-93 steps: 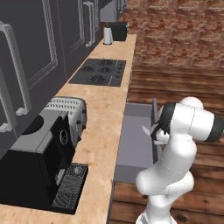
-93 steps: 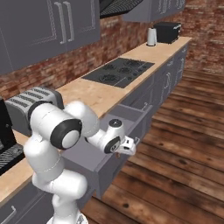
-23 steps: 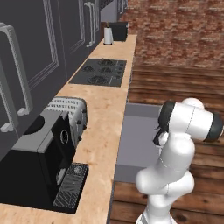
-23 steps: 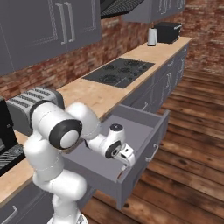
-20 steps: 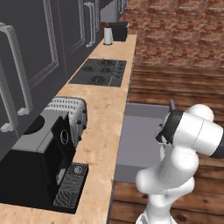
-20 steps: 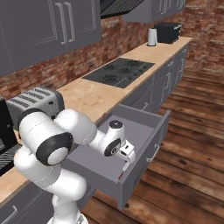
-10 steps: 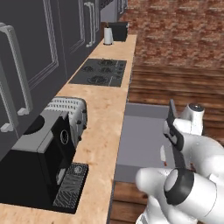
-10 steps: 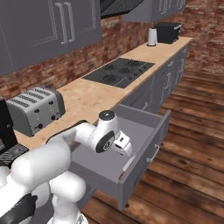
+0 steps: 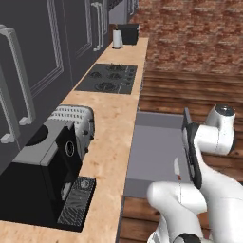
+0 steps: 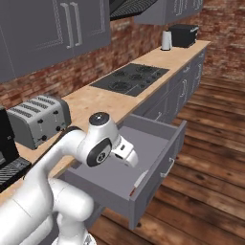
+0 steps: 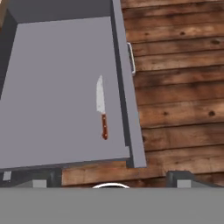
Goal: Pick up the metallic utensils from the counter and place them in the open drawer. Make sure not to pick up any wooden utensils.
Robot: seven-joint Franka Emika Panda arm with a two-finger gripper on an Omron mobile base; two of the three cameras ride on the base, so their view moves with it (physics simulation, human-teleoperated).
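Now, notes from hand view, left to right. Open drawer (image 11: 52, 87) plain grey, shallow, floor bare across left and middle. Knife (image 11: 102, 107) lay flat on that floor toward right side, silver blade, reddish-brown handle, just beside drawer's front wall, lengthwise along it. Silver bar handle (image 11: 131, 57) on front's outer face. Beyond it, brown plank floor (image 11: 179, 87), wide open. My gripper (image 11: 113, 179) hung above drawer's near edge, jaws spread wide, holding nothing.
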